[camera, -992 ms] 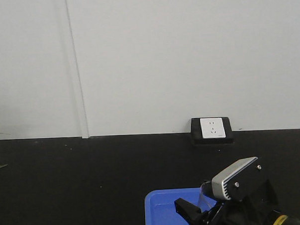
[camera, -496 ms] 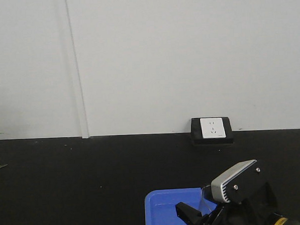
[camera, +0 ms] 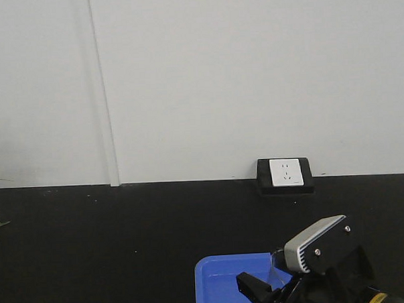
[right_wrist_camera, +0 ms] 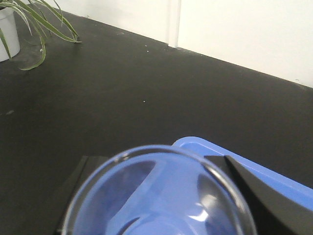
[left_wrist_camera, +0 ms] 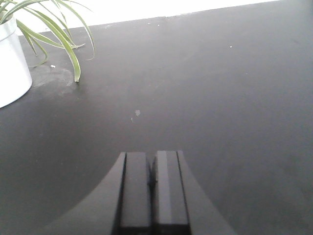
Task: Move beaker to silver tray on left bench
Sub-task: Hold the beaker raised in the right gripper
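Two dark fingers of the right gripper (right_wrist_camera: 151,159) flank the beaker (right_wrist_camera: 159,196), one on each side of its round rim. They seem to be clamped on the glass, though the actual contact falls below the bottom of the right wrist view. The beaker is held upright and mouth-up over the blue tray (camera: 221,278). That posture suits a lift and carry, keeping the glass level and free of the tray's raised lip. The tray lies at the near edge of the bench (camera: 92,250), right of centre. A wall outlet (camera: 285,173) sits along the far edge behind it.

The left gripper (left_wrist_camera: 151,161) has its fingers pressed together with nothing between them. It hangs over bare black worktop, with a white plant pot (left_wrist_camera: 10,68) toward the far-left corner. I read this as an idle arm kept out of the carrying arm's way.

Much is withheld. The silver tray appears in no view, so the destination and the route to it cannot be judged. In the front view the beaker is almost invisible, tucked between the arm's grey camera housing (camera: 316,240) and one finger. Its base and lower walls are cut off in the wrist view. How high it hangs above the tray cannot be told, and most of the blue tray runs off-frame.
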`<state>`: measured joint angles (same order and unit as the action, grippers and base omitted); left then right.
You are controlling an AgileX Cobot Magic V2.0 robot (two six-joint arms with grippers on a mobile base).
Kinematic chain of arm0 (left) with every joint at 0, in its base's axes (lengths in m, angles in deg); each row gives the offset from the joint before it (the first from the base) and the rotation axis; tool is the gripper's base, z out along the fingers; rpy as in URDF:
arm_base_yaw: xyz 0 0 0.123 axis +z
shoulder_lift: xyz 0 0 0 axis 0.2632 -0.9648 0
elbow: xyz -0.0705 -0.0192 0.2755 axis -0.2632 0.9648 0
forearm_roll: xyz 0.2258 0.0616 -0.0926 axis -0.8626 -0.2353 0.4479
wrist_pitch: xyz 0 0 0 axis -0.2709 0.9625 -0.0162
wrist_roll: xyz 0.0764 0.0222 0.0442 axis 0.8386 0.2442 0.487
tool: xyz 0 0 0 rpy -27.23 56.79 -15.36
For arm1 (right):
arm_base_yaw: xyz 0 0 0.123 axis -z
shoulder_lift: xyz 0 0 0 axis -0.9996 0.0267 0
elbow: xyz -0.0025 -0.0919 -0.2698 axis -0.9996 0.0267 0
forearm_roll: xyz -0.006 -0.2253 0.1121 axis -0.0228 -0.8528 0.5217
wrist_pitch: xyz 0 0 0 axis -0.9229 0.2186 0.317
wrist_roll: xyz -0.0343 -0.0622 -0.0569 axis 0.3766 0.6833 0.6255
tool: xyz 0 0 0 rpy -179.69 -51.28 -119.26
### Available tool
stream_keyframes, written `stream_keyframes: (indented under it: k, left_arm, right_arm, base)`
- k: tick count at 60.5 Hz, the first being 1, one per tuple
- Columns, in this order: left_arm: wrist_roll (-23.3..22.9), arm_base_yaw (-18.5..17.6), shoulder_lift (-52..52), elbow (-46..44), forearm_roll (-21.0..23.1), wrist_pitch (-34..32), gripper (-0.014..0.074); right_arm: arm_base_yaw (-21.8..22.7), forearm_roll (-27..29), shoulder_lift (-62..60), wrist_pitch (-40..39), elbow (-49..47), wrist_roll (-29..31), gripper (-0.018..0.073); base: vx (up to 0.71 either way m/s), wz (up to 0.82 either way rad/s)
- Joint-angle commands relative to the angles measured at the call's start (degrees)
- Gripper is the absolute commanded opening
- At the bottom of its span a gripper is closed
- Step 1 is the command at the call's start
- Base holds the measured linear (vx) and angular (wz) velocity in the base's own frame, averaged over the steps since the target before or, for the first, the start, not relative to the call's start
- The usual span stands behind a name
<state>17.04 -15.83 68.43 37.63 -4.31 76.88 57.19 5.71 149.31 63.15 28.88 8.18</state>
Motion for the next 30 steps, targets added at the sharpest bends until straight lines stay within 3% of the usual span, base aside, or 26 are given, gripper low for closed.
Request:
stream_keyframes:
  k: [1,30]
  left_arm:
    - [-0.1,-0.3,0.5,1.1,0.2,-4.7,0.0001]
    - [-0.1,-0.3,0.5,1.1,0.2,-4.7,0.0001]
  right_arm:
    - [0.0,0.0,-1.6,-4.4,-1.5,0.1,-0.0014]
    - [0.0,0.0,-1.3,-4.3,-1.5,0.1,-0.0013]
  base:
    - [0.0,0.0]
    - [-0.08,-0.01]
